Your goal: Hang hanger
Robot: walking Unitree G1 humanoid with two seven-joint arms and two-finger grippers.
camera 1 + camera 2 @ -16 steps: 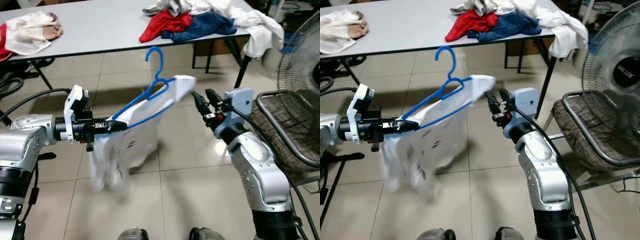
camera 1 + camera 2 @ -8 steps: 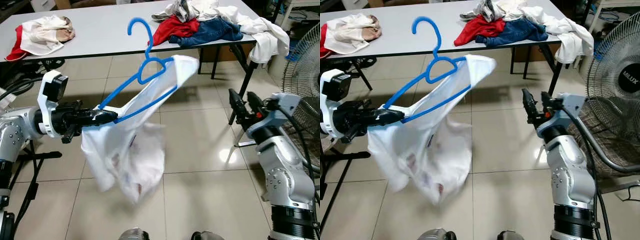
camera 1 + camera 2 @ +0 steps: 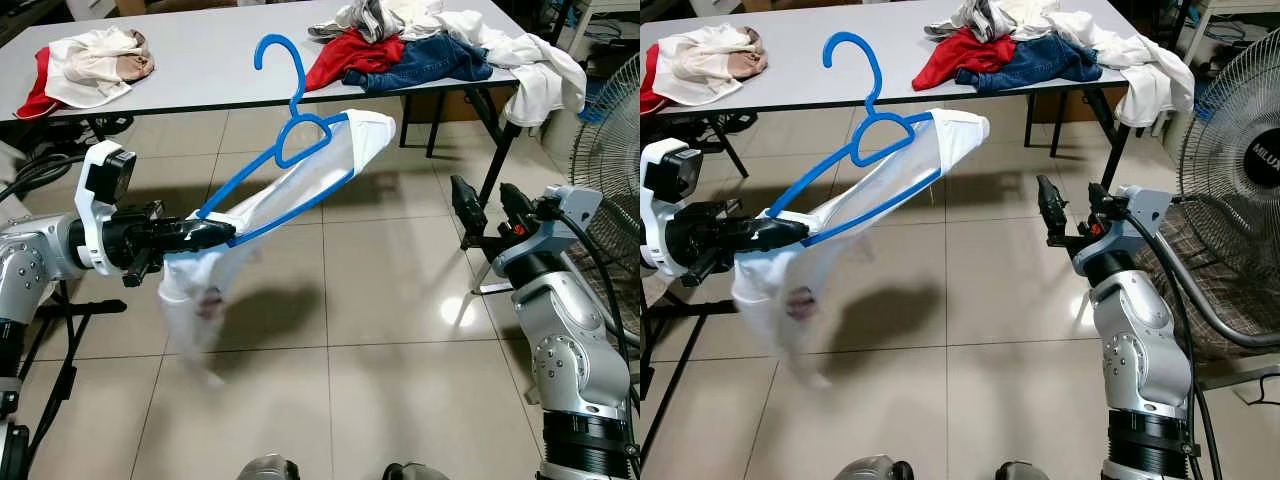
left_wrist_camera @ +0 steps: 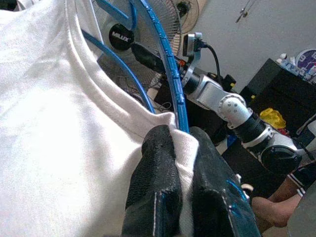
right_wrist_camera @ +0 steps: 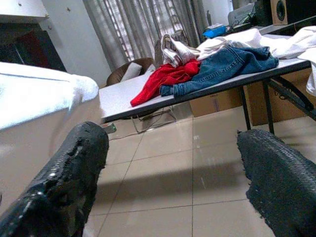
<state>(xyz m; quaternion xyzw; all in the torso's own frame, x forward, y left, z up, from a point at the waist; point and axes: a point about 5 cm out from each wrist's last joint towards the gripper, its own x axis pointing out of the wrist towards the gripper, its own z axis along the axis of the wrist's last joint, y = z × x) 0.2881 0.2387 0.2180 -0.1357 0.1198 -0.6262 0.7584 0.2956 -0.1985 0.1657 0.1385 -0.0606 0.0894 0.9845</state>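
Note:
A blue plastic hanger (image 3: 283, 150) carries a white shirt (image 3: 300, 185) and tilts up to the right, hook (image 3: 278, 55) uppermost. My left gripper (image 3: 215, 234) is shut on the hanger's lower end and the shirt's shoulder, with the cloth pinched between its fingertips (image 4: 158, 163). The shirt's body (image 3: 195, 300) dangles blurred below that grip. My right gripper (image 3: 485, 205) stands open to the right of the shirt, apart from it, with bare floor between its fingers (image 5: 74, 168).
A grey table (image 3: 200, 60) stands behind, with a pile of red, blue and white clothes (image 3: 420, 45) on its right and a bundle (image 3: 85, 60) on its left. A fan (image 3: 1240, 130) and a chair (image 3: 1230, 290) stand at my right. Tiled floor lies ahead.
My right gripper let go of the shirt's far shoulder a second ago and drew back to the right. The left arm lifted the hanger. The shirt's body has swung in under the left gripper.

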